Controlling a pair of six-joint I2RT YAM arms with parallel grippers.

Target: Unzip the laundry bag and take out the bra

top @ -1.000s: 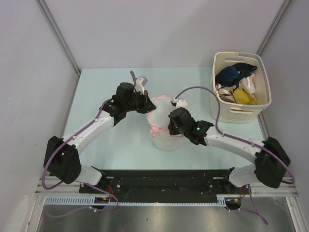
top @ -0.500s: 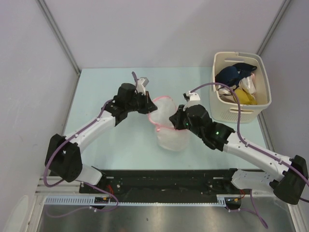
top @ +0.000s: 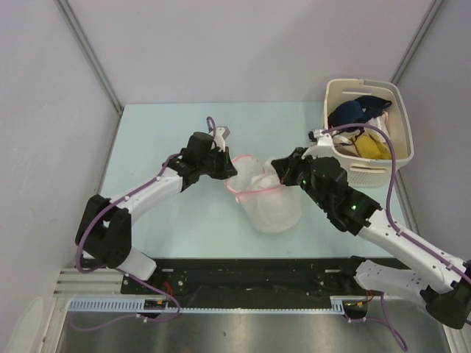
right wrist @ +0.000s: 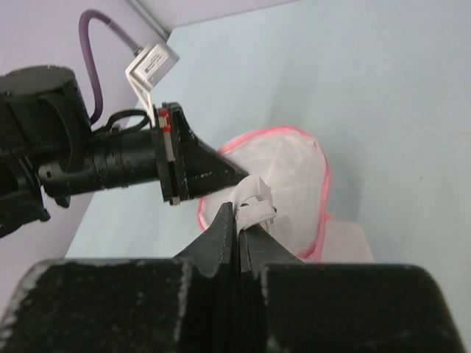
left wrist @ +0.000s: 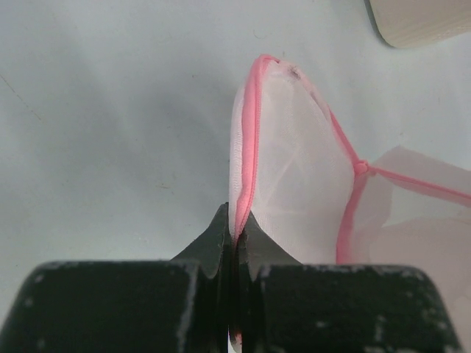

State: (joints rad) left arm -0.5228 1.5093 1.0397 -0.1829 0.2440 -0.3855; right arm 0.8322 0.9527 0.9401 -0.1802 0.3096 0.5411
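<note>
The laundry bag (top: 271,200), a white mesh pouch with pink zipper trim, lies mid-table with its rim lifted between both grippers. My left gripper (top: 229,169) is shut on the pink rim; in the left wrist view (left wrist: 235,226) the trim runs straight into the closed tips, with the bag (left wrist: 294,176) beyond. My right gripper (top: 276,174) is shut on the white bra, close to the left gripper's fingertips (right wrist: 221,173). The mesh (right wrist: 291,173) still holds part of the bra. A dark navy garment lies in the basket.
A cream slotted basket (top: 397,158) stands at the back right with white and yellow clothes beside the navy one. Its corner shows in the left wrist view (left wrist: 419,18). Grey walls close the table at back and sides.
My right arm has risen with the bra. My left gripper keeps hold of the rim and has moved slightly down.
</note>
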